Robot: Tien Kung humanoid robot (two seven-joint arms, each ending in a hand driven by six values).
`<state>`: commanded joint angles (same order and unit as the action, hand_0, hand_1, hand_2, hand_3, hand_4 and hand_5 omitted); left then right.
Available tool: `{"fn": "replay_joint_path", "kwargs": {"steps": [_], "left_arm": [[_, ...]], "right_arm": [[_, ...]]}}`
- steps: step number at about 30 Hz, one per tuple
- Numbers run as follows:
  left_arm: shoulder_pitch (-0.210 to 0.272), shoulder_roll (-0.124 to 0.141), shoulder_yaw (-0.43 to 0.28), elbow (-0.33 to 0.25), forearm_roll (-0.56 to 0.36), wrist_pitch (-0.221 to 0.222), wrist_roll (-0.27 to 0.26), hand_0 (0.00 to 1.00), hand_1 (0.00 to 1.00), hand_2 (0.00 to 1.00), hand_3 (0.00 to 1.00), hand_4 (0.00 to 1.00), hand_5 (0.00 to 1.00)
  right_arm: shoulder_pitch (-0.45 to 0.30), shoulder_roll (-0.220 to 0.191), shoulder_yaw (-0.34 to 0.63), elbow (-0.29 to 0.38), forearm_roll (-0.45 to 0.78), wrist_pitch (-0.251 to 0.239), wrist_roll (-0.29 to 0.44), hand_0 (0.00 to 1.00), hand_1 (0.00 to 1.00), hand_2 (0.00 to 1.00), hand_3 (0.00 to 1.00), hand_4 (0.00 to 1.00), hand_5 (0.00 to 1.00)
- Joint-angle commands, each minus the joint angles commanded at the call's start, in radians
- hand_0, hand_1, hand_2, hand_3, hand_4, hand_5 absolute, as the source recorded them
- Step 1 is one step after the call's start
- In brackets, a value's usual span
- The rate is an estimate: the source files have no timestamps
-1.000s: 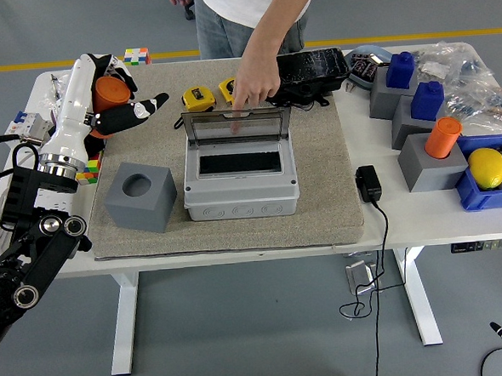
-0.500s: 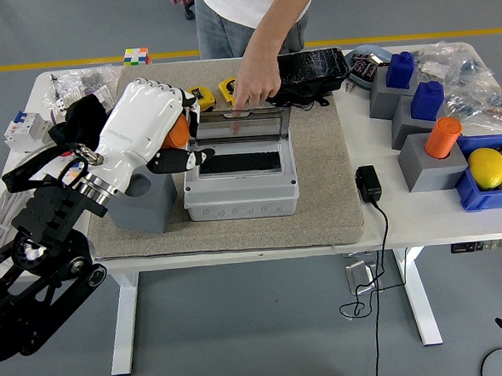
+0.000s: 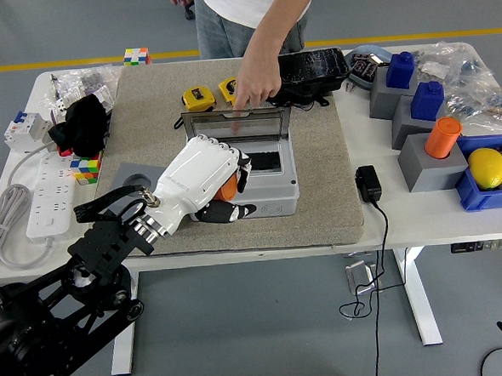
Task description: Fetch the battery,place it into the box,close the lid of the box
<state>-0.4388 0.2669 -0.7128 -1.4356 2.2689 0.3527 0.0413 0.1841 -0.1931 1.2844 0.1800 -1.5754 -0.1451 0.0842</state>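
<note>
Battery [image 3: 227,188], an orange cylinder, sits gripped in the left hand [image 3: 206,180] over the box's [image 3: 269,200] near-left corner. The open compartment lies toward two o'clock, while a person's hand [image 3: 253,90] props the lid [image 3: 236,123] at twelve.

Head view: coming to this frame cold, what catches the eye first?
The white left robot hand, big in the middle foreground, is closed on an orange battery over the grey box on the mat. Just behind, a person's hand reaches in from the far side and holds the box's clear lid upright. At the right edge, a yellow lemon sits in a blue bin.
</note>
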Motion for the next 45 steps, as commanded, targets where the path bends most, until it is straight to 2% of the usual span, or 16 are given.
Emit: {"fn": "replay_joint_path", "kwargs": {"steps": [2,9,16,22,23,29,45], "left_arm": [[-0.002,-0.009,-0.002,0.012,0.000,-0.003,0.002,0.012,0.002,0.039,0.031,0.727,0.152],[-0.029,-0.068,0.009,0.092,0.000,0.002,-0.008,0.012,0.002,0.040,0.033,0.728,0.160],[-0.074,-0.115,0.022,0.153,0.000,0.006,-0.020,0.014,0.002,0.042,0.035,0.728,0.162],[-0.116,-0.162,0.020,0.228,0.000,0.013,-0.049,0.014,0.002,0.043,0.038,0.717,0.167],[-0.122,-0.167,0.019,0.240,0.000,0.014,-0.053,0.018,0.002,0.044,0.038,0.709,0.201],[-0.178,-0.197,0.017,0.337,0.000,0.032,-0.098,0.018,0.002,0.044,0.038,0.700,0.199],[-0.276,-0.241,0.010,0.496,-0.006,0.062,-0.170,0.016,0.002,0.042,0.037,0.679,0.198]], "right_arm": [[0.000,0.000,-0.009,0.000,0.007,0.000,0.001,0.915,0.893,0.829,0.919,0.998,0.998],[-0.002,0.002,-0.010,0.000,-0.001,0.000,-0.005,0.915,0.893,0.829,0.919,0.998,0.998],[0.001,0.000,-0.025,0.000,0.006,0.000,-0.005,0.915,0.894,0.829,0.919,0.998,0.998],[0.000,0.003,-0.029,0.000,0.003,0.001,-0.008,0.915,0.892,0.829,0.919,0.998,0.998],[0.001,0.003,-0.031,0.000,0.006,0.001,-0.008,0.916,0.893,0.829,0.919,0.998,0.998],[0.004,0.002,-0.033,0.000,0.006,0.000,-0.008,0.916,0.893,0.829,0.919,0.998,0.998],[0.008,0.004,-0.022,0.000,-0.003,0.000,-0.009,0.917,0.894,0.829,0.919,0.998,0.998]]}}
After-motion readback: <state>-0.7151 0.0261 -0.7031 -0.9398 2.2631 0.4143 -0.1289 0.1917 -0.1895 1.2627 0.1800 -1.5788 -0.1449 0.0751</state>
